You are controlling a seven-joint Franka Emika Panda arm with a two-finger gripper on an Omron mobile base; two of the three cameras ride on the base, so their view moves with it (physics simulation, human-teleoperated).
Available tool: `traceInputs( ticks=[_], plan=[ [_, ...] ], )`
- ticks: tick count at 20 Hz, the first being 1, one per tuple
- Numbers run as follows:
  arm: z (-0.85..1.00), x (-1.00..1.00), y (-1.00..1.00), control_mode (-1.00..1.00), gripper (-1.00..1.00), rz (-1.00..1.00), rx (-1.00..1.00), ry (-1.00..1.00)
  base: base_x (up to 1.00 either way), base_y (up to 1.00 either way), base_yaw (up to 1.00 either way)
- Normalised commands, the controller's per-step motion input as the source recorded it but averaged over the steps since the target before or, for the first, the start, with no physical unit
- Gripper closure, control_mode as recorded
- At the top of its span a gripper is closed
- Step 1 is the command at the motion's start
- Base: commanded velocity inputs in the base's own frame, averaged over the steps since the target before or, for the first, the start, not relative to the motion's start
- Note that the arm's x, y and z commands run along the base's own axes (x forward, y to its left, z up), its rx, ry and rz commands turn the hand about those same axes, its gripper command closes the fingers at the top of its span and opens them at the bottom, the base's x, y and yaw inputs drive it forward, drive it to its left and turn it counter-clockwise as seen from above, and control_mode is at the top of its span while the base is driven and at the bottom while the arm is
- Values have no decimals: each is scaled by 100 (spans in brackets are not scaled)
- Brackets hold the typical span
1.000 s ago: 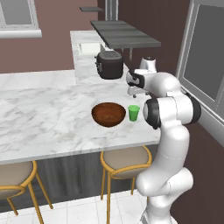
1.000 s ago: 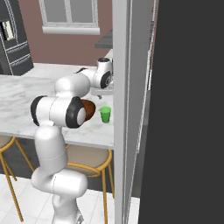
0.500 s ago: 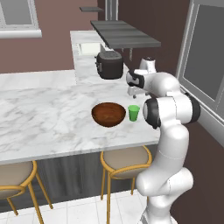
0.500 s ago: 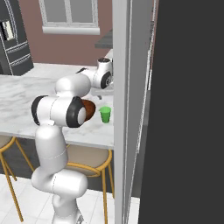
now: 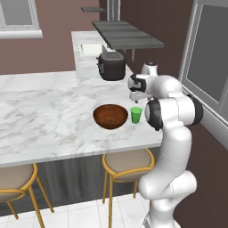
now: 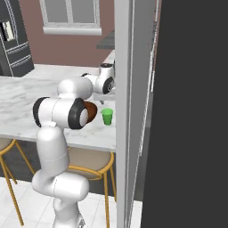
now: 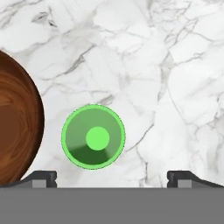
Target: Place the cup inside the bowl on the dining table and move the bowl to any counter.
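We hold the tool (image 7: 111, 177) released, jaws at full spread, looking straight down at the bench (image 7: 166, 65). The cup (image 7: 93, 136) stands upright beneath the tool, offset toward the left tip in the hand view, not centred between the tips. The bowl (image 7: 17, 122) sits just beside the cup, apart from it, further out on the same side.

To do the step well, we judge that we must first shift the tool sideways until the cup lies midway between the tips, then descend straight and clench on the tapered wall below the rim. A descent from the present offset risks the left tip striking the cup rim or tipping it toward the bowl.

Room: the gap between cup and bowl is narrow, so the left tip has little clearance there. The opposite side is bare marble. In the left base view the bench edge lies near the cup (image 5: 136, 114) on the robot's side.
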Motion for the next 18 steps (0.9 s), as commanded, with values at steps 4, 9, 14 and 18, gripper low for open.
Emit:
traceInputs(
  ticks=[4, 9, 14, 18],
  plan=[
    [-17, 0, 0, -100, -100, 0, 0, 0, 0, 0, 0],
    [-17, 0, 0, -100, -100, 0, 0, 0, 0, 0, 0],
    [-21, 2, 0, -100, -100, 0, 0, 0, 0, 0, 0],
    [-14, 4, -1, -100, -100, -1, 0, 0, 0, 0, 0]
  ],
)
